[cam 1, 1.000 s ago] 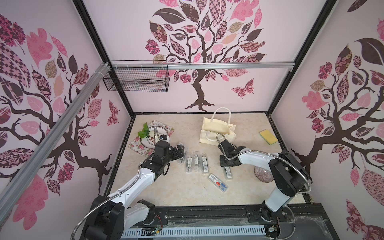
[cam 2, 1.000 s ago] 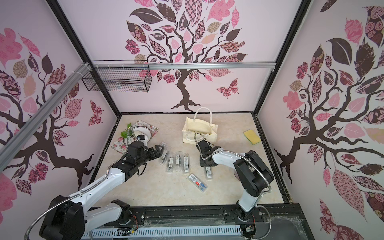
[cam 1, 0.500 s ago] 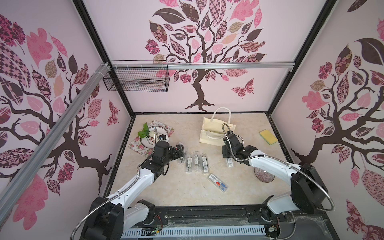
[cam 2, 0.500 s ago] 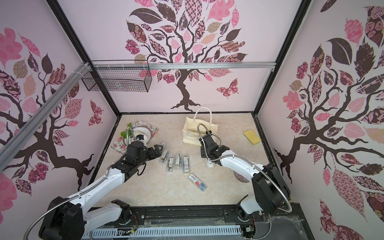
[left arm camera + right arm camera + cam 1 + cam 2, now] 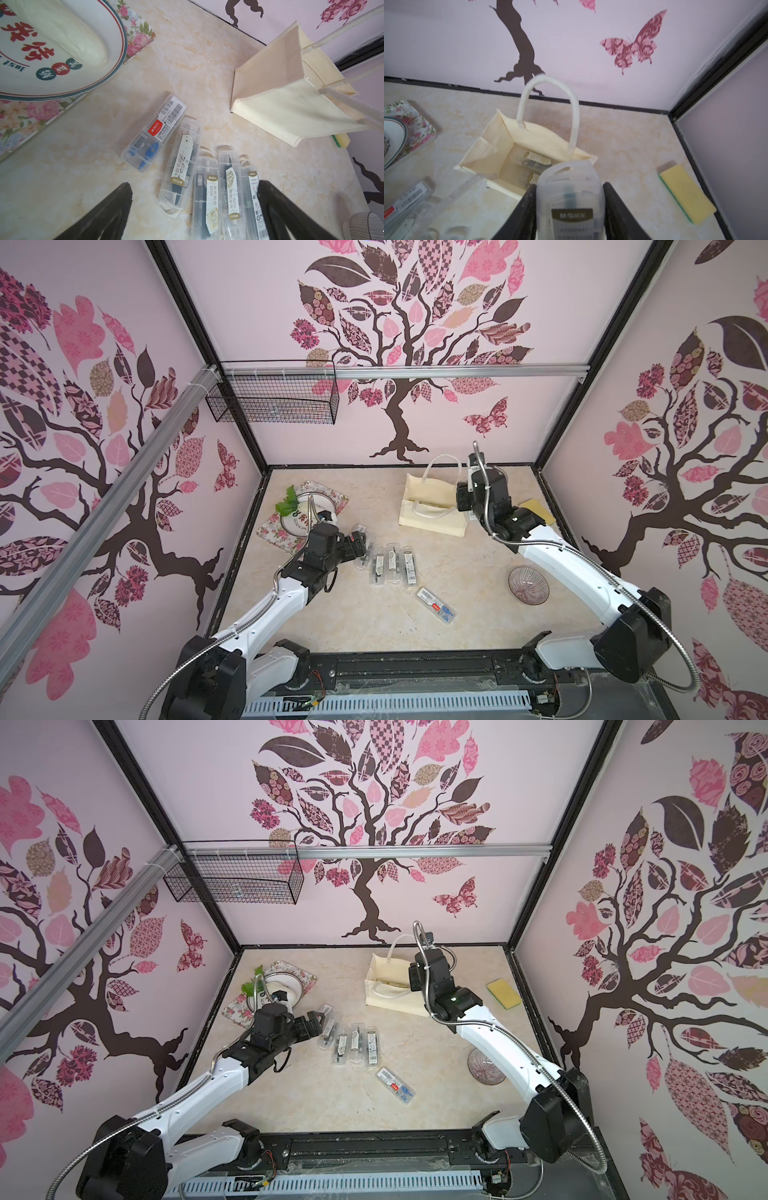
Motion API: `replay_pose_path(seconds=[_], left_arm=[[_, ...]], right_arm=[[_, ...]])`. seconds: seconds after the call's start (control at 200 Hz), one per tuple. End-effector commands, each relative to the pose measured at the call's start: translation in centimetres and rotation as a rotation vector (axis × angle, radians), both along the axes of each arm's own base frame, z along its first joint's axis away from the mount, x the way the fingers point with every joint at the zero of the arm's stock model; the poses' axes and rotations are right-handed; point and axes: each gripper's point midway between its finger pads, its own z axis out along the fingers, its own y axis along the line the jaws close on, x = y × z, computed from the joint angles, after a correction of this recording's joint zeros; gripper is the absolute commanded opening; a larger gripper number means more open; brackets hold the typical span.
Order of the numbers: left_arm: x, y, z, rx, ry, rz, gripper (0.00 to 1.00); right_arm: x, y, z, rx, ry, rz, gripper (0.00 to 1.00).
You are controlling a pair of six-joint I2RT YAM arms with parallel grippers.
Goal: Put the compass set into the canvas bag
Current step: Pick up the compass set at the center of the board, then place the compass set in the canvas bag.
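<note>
Right hand with compass set, formerly low, now above canvas bag.

cream canvas bag, clear compass set, yellow-green sponge, rose-patterned tray, marbled beige table.

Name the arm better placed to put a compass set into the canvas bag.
Right. The right gripper is shut on a compass set by the open canvas bag; the left gripper hangs open over loose cases.
</note>
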Motion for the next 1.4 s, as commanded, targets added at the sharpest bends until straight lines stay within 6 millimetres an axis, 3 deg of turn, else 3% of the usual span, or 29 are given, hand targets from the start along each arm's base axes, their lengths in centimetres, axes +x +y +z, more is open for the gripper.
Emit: replay_pose_path(seconds=[0.0, 0.14, 0.25, 0.485, 0.595, 0.95, 1.195, 1.395], left_arm=[[-0.1, 0.4, 0.8, 0.020, -0.033, 0.011, 0.97], [-0.2, 0.8, 1.1, 0.036, -0.042, 0.019, 0.97], [-0.4, 1.0, 1.2, 0.042, -0.043, 0.026, 0.97], [-0.5, 1.4, 1.2, 0.055, -0.038, 0.037, 0.97], [-0.5, 1.4, 1.1, 0.057, -0.035, 0.041, 0.97], [-0.5, 1.4, 0.8, 0.061, -0.022, 0.040, 0.97], [-0.4, 1.5, 0.5, 0.070, -0.017, 0.041, 0.97], [-0.5, 1.6, 0.5, 0.075, -0.020, 0.040, 0.97]], right_arm=[[3.6, 0.5, 3.4, -0.075, -0.105, 0.058, 0.17], [6.9, 3.4, 3.9, -0.155, -0.129, 0.169, 0.17], [8.9, 5.3, 2.7, -0.189, -0.128, 0.240, 0.17], [10.2, 8.6, -0.7, -0.174, -0.113, 0.386, 0.17], [10.4, 9.5, -3.8, -0.184, -0.066, 0.435, 0.17], [10.3, 9.4, -17.1, -0.312, 0.252, 0.489, 0.18], [9.4, 9.5, -22.6, -0.364, 0.450, 0.555, 0.20], [9.6, 9.5, -25.9, -0.392, 0.543, 0.566, 0.24]])
